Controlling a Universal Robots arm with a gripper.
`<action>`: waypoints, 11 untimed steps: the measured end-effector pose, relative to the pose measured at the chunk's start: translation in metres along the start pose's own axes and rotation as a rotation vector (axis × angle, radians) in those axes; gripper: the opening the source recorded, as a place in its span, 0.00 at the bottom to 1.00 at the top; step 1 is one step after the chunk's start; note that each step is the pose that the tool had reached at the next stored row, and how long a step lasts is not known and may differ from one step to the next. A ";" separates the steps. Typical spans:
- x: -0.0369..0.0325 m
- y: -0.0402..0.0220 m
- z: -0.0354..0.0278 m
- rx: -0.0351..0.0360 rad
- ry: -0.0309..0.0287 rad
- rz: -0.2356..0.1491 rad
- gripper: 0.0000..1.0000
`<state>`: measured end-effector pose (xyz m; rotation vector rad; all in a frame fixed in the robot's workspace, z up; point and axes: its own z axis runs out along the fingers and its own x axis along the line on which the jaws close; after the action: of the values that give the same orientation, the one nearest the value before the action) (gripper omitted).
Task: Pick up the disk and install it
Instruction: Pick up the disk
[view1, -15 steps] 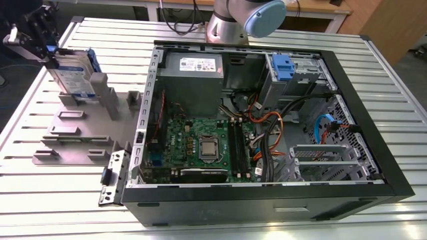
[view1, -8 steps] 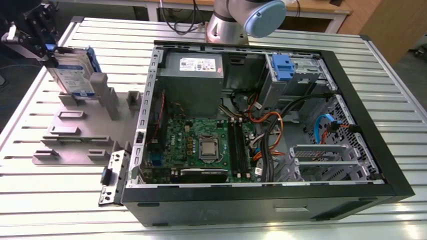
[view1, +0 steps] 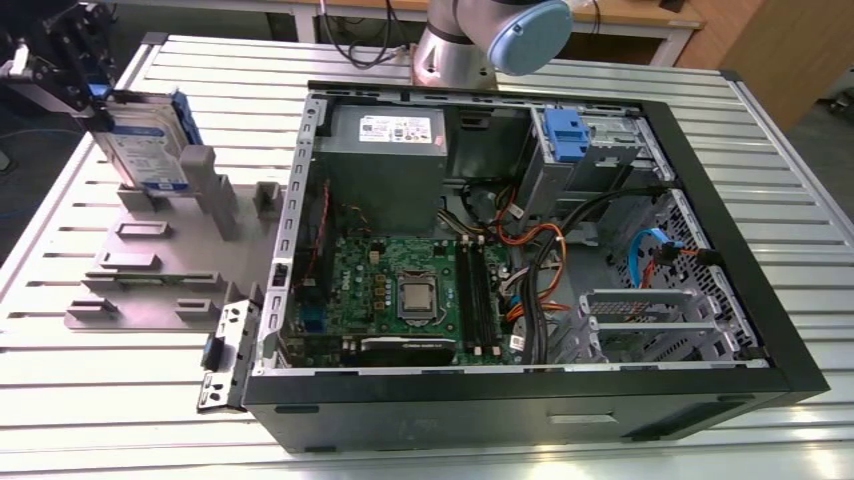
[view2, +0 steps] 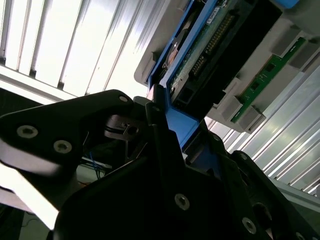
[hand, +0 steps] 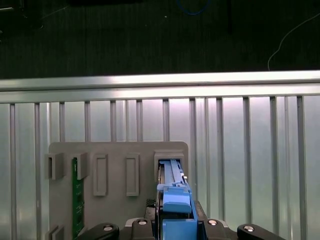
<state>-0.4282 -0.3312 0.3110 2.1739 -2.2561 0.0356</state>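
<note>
One black gripper (view1: 94, 92), jaws pinched narrow on top edge of flat silver disk (view1: 138, 145) w/ blue plastic carrier. Disk stands upright in grey plastic rack (view1: 140, 265) on ribbed aluminium table (view1: 80, 400), at the exterior view's left, beside open black PC case (view1: 534, 400).

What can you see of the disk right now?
The disk is a flat silver drive with a white-and-blue label in a blue plastic carrier. It stands on edge in a slot of the grey holder on the slatted table, to the exterior view's left of the open case. The second wrist view shows its circuit-board side. The hand is closed on the carrier's top end.
</note>
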 end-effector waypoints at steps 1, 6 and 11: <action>0.0000 0.0000 -0.0007 -0.0001 0.0001 0.000 0.36; 0.0001 0.0000 -0.0041 0.0000 0.0000 0.000 0.36; 0.0002 -0.0001 -0.0074 0.0000 0.0000 0.000 0.36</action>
<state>-0.4282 -0.3312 0.3184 2.1739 -2.2561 0.0356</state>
